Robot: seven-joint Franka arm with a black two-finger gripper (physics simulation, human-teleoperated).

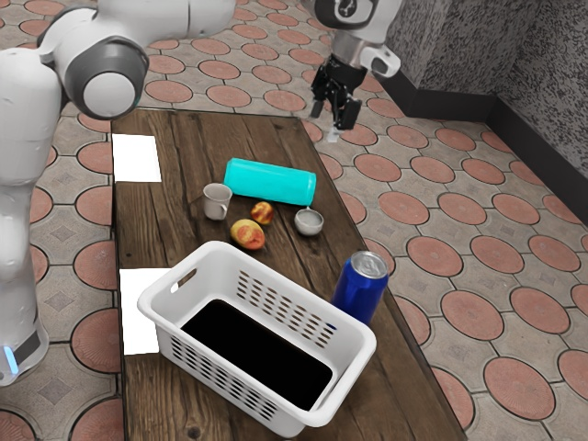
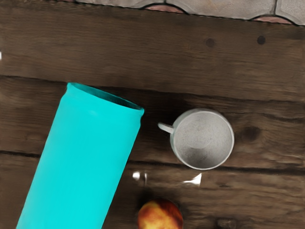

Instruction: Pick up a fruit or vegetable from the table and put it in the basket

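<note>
- Two white patches (image 1: 137, 158), the nearer partly behind the basket.
- One white basket (image 1: 155, 317), its floor black and unreadable.
- One upright mug (image 1: 217, 198).
- Two fruits on the table, beyond the basket: a larger (image 1: 247, 234), a smaller (image 1: 262, 212); the wrist view cuts one off.
- One cyan cylinder (image 1: 270, 182), its hollow end plain in the wrist view.
- One handled cup (image 1: 309, 222).
- One gripper (image 1: 329, 119), fingers parted, holding nothing.
- One blue can (image 1: 359, 291), base hidden by the basket.
- White flecks (image 2: 194, 180) in the wrist view: unidentifiable.
</note>
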